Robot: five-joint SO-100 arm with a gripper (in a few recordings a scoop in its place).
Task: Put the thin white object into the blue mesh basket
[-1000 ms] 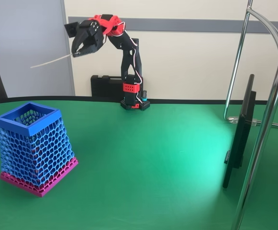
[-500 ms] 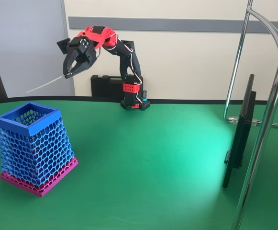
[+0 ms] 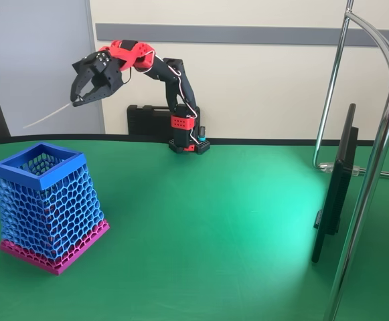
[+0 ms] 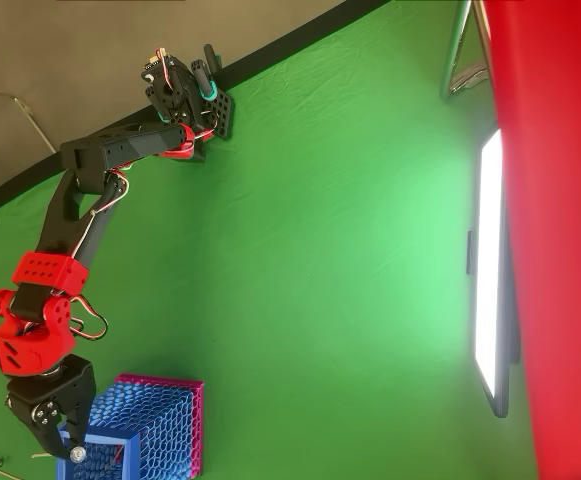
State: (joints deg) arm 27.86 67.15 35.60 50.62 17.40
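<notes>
In the fixed view the thin white object (image 3: 47, 116) hangs in the air, slanting down to the left from my gripper (image 3: 79, 101), which is shut on its right end. The gripper is high above the table, up and a little right of the blue mesh basket (image 3: 47, 200). That basket stands at the front left on its magenta base, open top up. In the overhead view the gripper (image 4: 70, 450) hovers over the left edge of the basket (image 4: 155, 415); I cannot pick out the stick there.
The arm's base (image 3: 189, 144) sits at the table's far edge with a black case (image 3: 147, 120) behind it. A dark monitor (image 3: 335, 194) and chrome stand poles (image 3: 375, 167) occupy the right side. Green felt lies open between basket and monitor.
The gripper has swung left and slightly lower, carrying the white stick with it, and now sits closer to above the basket. The basket has not moved.
</notes>
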